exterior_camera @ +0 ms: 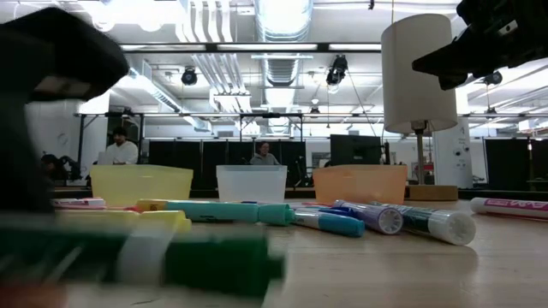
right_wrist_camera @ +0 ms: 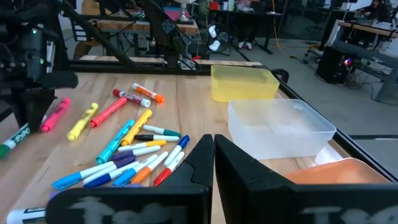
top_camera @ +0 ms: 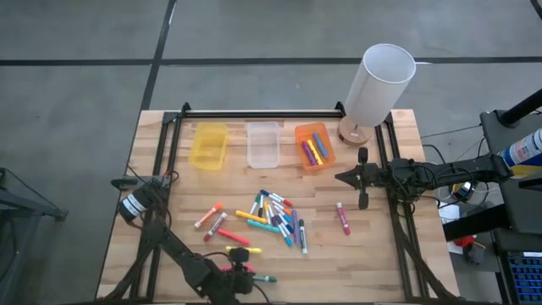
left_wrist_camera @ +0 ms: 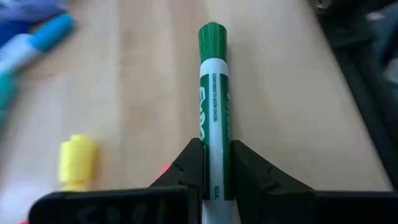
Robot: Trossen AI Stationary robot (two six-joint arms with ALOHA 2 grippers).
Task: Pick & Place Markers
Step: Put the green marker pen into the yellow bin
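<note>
— Between the fingers of the left gripper [left_wrist_camera: 216, 177], what do you see?

— A green marker [left_wrist_camera: 213, 106], white-bodied with a green cap, pinched on both sides by the dark fingers [left_wrist_camera: 186, 171]. It is held just above the wooden table [left_wrist_camera: 124, 93], its cap pointing straight away from the pincer.

— And just beside that pincer?

— A yellow marker [left_wrist_camera: 76, 160] lies to one side of it, close by (only its stubby end shows from the wrist). A little farther off, blue-capped markers [left_wrist_camera: 37, 40] sit at the edge of the main heap.

— Where is the heap, from above?

— Beyond the left gripper [top_camera: 241, 280], toward the table's middle: a loose pile of markers [top_camera: 275, 216] in many colours, with two red and orange ones [top_camera: 212, 222] apart on its left and one pink marker [top_camera: 343, 218] alone on its right.

— The right gripper?

— The right gripper [top_camera: 362, 178] hangs above the table's right side, fingers pressed together on nothing, well apart from the pile.

— Farthest out?

— Three bins in a row past the pile: a yellow bin [top_camera: 209, 146], a clear bin [top_camera: 262, 144] and an orange bin [top_camera: 314, 146], the orange one nearest the right pincer and already holding a few markers. A white lamp [top_camera: 377, 89] stands beside it.
</note>
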